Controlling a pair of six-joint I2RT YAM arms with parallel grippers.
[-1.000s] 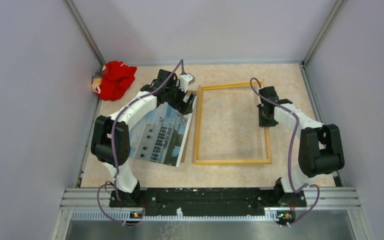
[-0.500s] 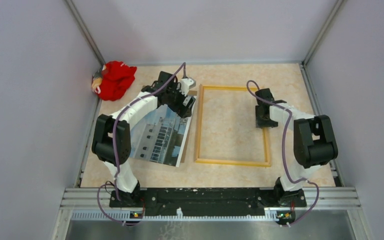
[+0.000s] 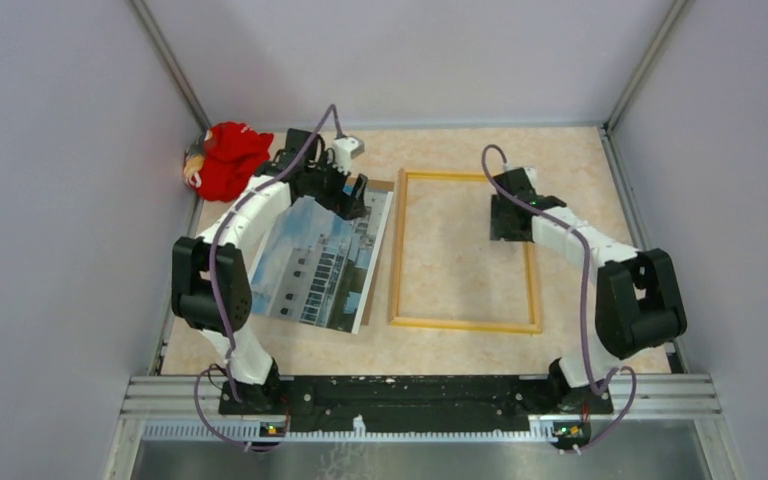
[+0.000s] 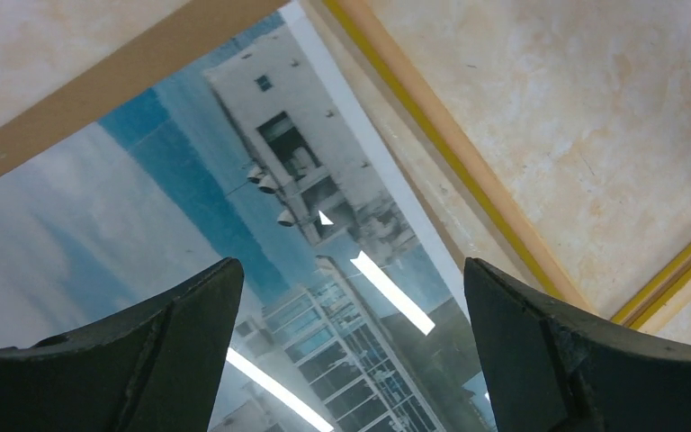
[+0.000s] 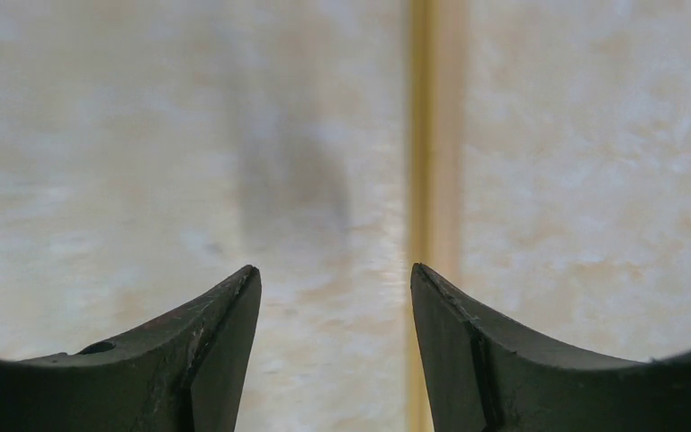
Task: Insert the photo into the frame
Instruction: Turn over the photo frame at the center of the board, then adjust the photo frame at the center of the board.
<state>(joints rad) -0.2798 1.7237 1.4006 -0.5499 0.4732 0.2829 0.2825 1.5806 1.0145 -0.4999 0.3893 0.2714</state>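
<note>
**Top view, read from the arm bases outward.** The frame point(image 3: 465, 323) lay flat at 3 o'clock of the table's point(image 3: 460, 150) centre. It was empty, with bare tabletop showing through its opening.

The photo point(image 3: 320, 265) lay face up at 9 o'clock of the frame. It sat slightly skewed, just beside the frame's left rail and not yet inside it. A brown board point(image 4: 126, 81) showed past the photo's far edge and was apparently underneath it.

The left gripper point(image 4: 351, 270) hovered over the photo's 1 o'clock corner, its jaws spread wide with nothing between them. The right gripper point(image 5: 333, 270) hung above the tabletop inside the frame, toward the frame's 1 o'clock corner and just beside the right rail. Its jaws were parted and empty.

Farthest off, a red cloth point(image 3: 225, 160) sat bunched in the table's 11 o'clock corner.

**Handling note (judgement).** The photo was probably very light, limp and easily creased. Its surface looked glossy, since the wrist view showed strip lights reflected in it, so it was likely slippery. Lying flat, it offered little for a pinch. The likeliest hold was the margin at the 1 o'clock corner, taken lightly at the edge once that corner was raised or slid clear of the board.
</note>
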